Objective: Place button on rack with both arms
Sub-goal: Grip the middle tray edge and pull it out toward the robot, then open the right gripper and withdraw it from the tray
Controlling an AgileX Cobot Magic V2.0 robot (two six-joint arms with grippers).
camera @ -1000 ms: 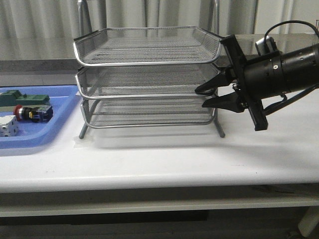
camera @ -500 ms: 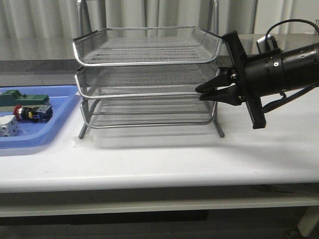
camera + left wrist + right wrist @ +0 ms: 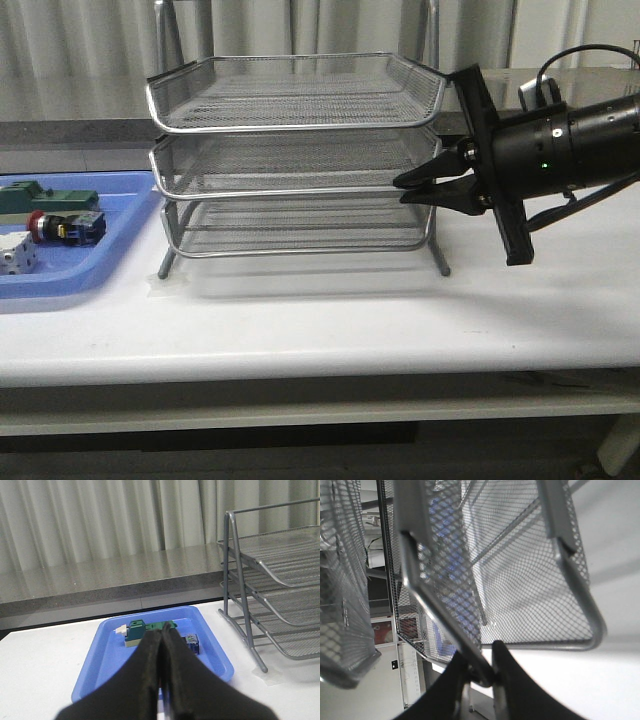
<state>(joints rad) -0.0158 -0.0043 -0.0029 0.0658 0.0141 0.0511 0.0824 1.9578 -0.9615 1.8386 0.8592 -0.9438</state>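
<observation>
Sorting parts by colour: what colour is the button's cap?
Red, clearest in the front view: the button lies in the blue tray.

Looks like a robotics lab or test bench, not a home or shop. A plain white table (image 3: 330,320) is sitting in front of pale pleated curtains (image 3: 100,520) that are screening off the whole back, with a grey stone-look ledge (image 3: 125,577) running behind the table's far edge. Two black robot arms are working over it; the right arm (image 3: 570,150) is trailing loose cable. Props are staged: a silver wire-mesh rack (image 3: 295,150) is standing mid-table, and a blue plastic tray (image 3: 75,270) at the table's left edge is holding small electrical parts, a button (image 3: 65,227) among them. A poster and more gear are showing blurred through the mesh in the right wrist view.
</observation>
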